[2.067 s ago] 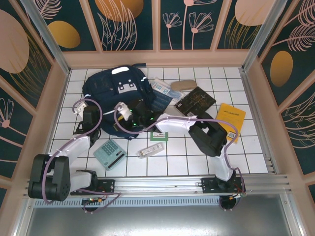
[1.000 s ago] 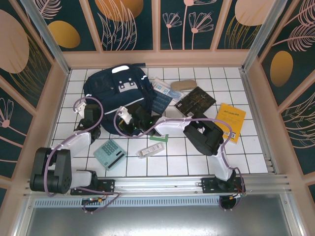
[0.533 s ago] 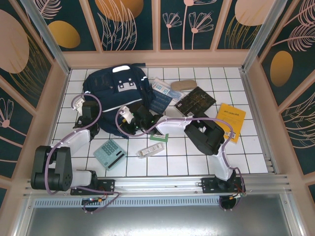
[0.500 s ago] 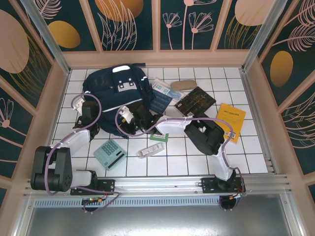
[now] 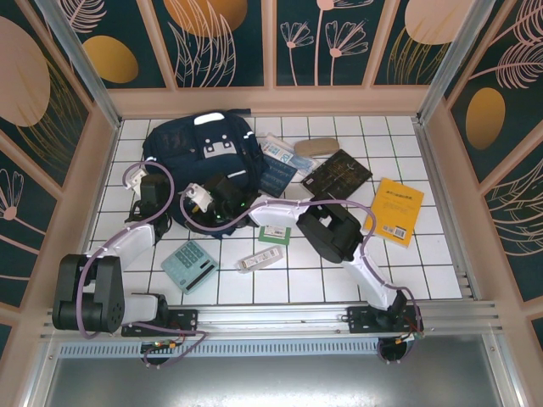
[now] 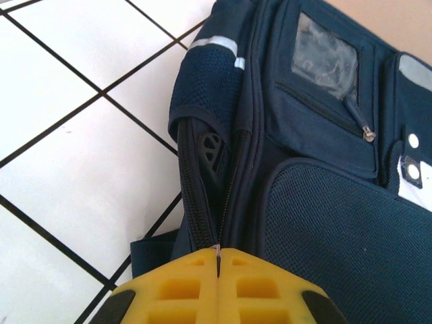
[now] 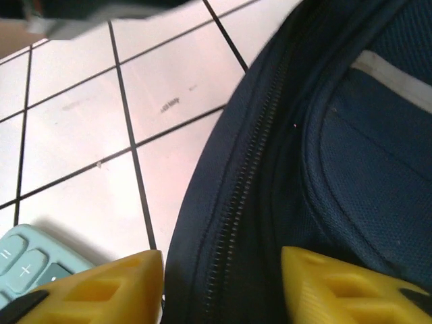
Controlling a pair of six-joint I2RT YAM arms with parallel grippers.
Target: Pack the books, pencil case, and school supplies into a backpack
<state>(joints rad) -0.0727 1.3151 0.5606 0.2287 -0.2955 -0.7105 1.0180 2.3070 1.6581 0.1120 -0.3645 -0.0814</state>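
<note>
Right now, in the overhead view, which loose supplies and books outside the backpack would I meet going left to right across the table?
calculator → white bar → dark brown book → yellow book

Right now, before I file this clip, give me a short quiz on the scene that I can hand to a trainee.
1. True or false: the calculator lies inside the backpack.
2. Which gripper's jaws stand apart over the backpack's zipper? A: left. B: right.
3. What colour is the book farthest to the right in the top view?
Key: 1 false, it lies on the tiles, outside the backpack. 2 B: the right gripper is open, the left gripper shut. 3 yellow-orange.
</note>
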